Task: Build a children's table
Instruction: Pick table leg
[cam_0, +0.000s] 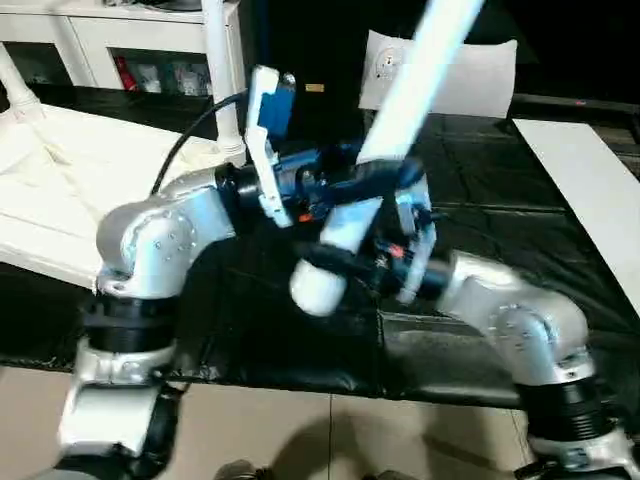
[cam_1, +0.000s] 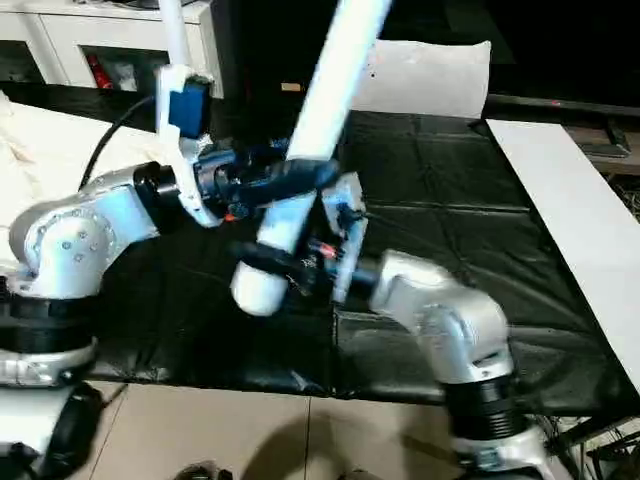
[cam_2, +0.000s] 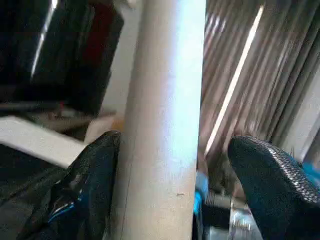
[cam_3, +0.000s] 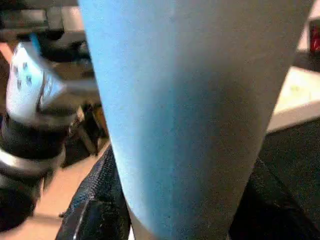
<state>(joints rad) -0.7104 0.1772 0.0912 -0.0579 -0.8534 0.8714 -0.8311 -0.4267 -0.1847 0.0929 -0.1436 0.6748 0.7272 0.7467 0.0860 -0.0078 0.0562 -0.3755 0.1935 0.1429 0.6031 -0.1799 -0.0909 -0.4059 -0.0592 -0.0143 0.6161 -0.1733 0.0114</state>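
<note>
Hands (cam_0: 385, 175) crossed around tilted leg (cam_0: 400, 100)

You see a long tapered white plastic tube leg (cam_0: 405, 95), tinted pale blue along its lit side. The black left pincer (cam_2: 170, 200) carries a fine dotted texture on its fingers (cam_2: 270, 180). The black padded mat (cam_0: 480, 190) shows square seams; the square white plastic tabletop (cam_0: 70, 190) is plain.

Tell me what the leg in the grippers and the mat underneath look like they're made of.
The leg: probably smooth white plastic tube, going by its even sheen and rounded end. The mat: seemingly black leather-like sheet, glossy, creased and seamed into panels.
</note>
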